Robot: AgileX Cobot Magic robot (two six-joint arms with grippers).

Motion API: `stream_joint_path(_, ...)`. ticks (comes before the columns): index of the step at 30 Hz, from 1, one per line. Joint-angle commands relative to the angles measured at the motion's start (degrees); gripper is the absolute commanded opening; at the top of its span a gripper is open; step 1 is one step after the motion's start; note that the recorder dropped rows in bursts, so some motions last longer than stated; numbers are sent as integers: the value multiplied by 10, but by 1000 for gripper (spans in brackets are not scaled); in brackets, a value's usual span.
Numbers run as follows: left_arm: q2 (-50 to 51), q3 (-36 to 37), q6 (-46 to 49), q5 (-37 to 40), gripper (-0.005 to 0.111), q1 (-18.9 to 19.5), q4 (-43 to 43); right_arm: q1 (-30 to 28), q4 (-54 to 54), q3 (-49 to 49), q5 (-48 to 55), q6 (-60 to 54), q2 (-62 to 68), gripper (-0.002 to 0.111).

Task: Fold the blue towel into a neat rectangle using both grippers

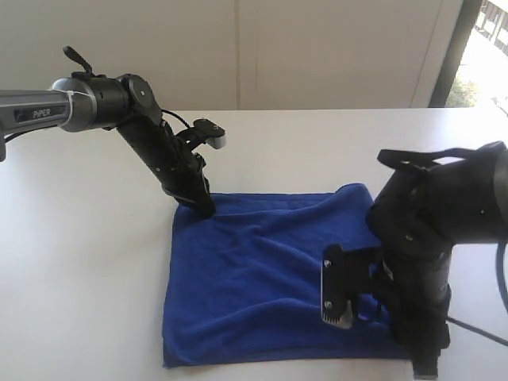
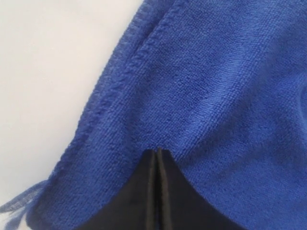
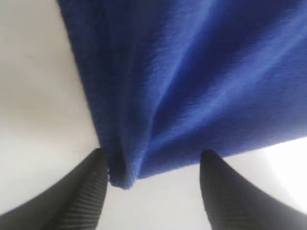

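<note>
The blue towel (image 1: 262,270) lies spread and slightly rumpled on the white table. My left gripper (image 1: 205,208) is at the towel's far left corner. In the left wrist view its tips (image 2: 157,151) are shut together and rest on the terry cloth (image 2: 216,96), with no cloth visible between them. My right arm (image 1: 425,254) leans over the towel's near right corner with a fingertip showing below it in the exterior view. In the right wrist view the right gripper (image 3: 153,156) is open, and a drooping towel corner (image 3: 120,177) hangs beside one finger (image 3: 91,191).
The white table (image 1: 87,302) extends to the left of the towel and behind it. A pale wall (image 1: 317,48) stands behind the table, with a window (image 1: 488,40) at the far right. Frayed blue threads (image 2: 19,205) trail from the towel corner.
</note>
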Motion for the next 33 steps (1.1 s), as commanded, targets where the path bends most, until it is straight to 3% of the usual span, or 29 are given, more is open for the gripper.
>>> stream_joint_path(1, 12, 0, 1, 5, 0, 3, 34, -3, 1, -39, -8, 25, -51, 59)
stream_joint_path(6, -39, -22, -1, 34, 0, 3, 34, -6, -23, -77, -114, 175, -100, 54)
stream_joint_path(10, -90, -27, 0, 94, 0, 1, 4, -41, -30, -90, -190, 209, -90, 20)
stream_joint_path(11, -115, -27, 9, 134, 0, 0, -33, -70, -19, -99, -196, 209, -69, 4)
stream_joint_path(12, -123, -27, 21, 154, 0, -3, -51, -86, -11, -104, -199, 205, -55, 0)
stream_joint_path(15, -134, -26, 53, 228, 0, -24, -108, -133, 82, -132, -200, 97, -11, 0)
stream_joint_path(16, -134, -14, 60, 232, 0, -54, -121, -162, 230, -162, -188, -33, 22, 0)
stream_joint_path(20, -134, 66, 63, 154, 0, -131, -70, -223, 502, -264, -42, -261, 109, 0)
stream_joint_path(22, -134, 120, 62, 86, 0, -167, -59, -242, 518, -330, 16, -264, 167, 0)
stream_joint_path(26, -134, 181, 60, -30, 0, -202, -57, -243, 558, -384, 31, -269, 238, 0)
stream_joint_path(33, -134, 233, 63, -53, 0, -232, -97, -243, 579, -394, 12, -280, 280, 0)
